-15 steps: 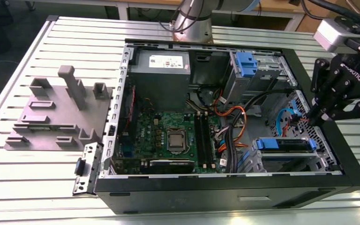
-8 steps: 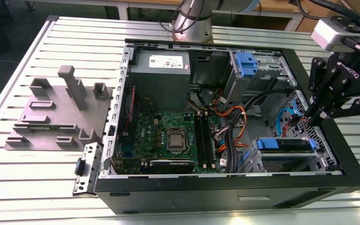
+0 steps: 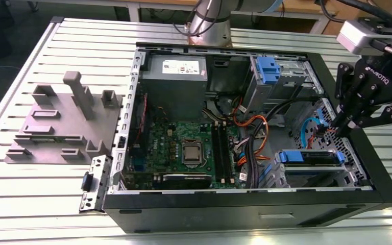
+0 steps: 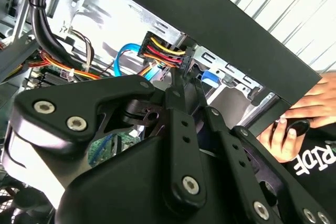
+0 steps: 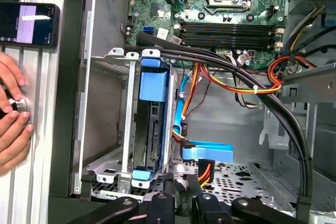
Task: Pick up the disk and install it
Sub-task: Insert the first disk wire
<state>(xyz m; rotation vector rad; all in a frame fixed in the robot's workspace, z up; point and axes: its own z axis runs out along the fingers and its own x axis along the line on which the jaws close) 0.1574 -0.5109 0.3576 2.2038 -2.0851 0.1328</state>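
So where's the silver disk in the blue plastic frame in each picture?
Exterior view: silver disk in its blue plastic frame, low on the exterior view's right.
First wrist view: on edge in the metal cage.
Second wrist view: a small blue piece may be its handle; cannot tell.
Shared landmark: the light-blue flat cable.

I see white lettering on the gripper's [image 3: 348, 125] black body, at three o'clock in the exterior view, and a printed white sticker [image 3: 184, 65] on the power-supply box at twelve. A person's black shirt [image 4: 315, 162] carries white letters. I cannot read any of it with certainty.
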